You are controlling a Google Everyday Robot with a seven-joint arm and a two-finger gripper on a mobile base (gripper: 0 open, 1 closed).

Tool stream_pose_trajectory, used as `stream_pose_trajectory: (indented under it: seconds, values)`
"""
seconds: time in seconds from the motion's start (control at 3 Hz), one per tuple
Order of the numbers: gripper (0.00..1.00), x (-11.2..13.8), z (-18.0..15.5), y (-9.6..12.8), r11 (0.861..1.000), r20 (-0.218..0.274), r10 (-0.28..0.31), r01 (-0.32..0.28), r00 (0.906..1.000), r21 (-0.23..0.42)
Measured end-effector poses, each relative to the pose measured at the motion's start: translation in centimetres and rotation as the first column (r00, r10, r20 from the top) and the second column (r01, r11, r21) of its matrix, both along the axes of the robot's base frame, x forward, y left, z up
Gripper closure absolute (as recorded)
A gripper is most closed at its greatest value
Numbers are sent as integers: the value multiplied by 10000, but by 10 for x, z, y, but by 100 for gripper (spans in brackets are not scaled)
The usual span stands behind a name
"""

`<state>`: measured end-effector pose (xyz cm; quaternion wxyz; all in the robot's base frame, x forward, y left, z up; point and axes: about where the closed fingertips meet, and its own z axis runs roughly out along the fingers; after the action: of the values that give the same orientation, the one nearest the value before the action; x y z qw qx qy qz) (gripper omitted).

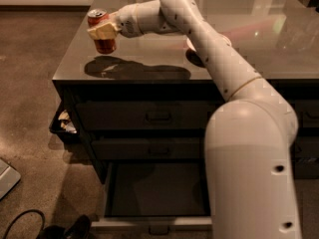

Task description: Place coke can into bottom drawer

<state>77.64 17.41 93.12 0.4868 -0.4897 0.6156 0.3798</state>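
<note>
The coke can [102,45] is a small red can with a silver top, held upright a little above the left end of the grey countertop [149,66]. My gripper [103,31] is shut on it, with tan fingers [102,31] across its upper half. The can's shadow lies on the counter just below it. The bottom drawer [154,190] of the left column stands pulled out at the bottom of the view, with a dark inside and nothing showing in it. It lies below and to the right of the can. My white arm covers its right part.
Two shut drawers [157,116] sit above the open one. A dark bin with crumpled paper [64,123] hangs at the cabinet's left side. A black cable [25,223] and a flat grey thing [6,176] lie on the floor at the lower left.
</note>
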Motion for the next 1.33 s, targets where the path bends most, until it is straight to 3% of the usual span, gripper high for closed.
stream_pose_trajectory:
  seconds: [0.67,1.0,1.33]
  values:
    - [100,-43,18,-45,9991,161,-364,368,9992,-233]
    - [100,-72,12,-70,9973,-121,-522,515,9986,-516]
    - [100,-113,-21,-104,9909,-905,-1024,936,9906,-970]
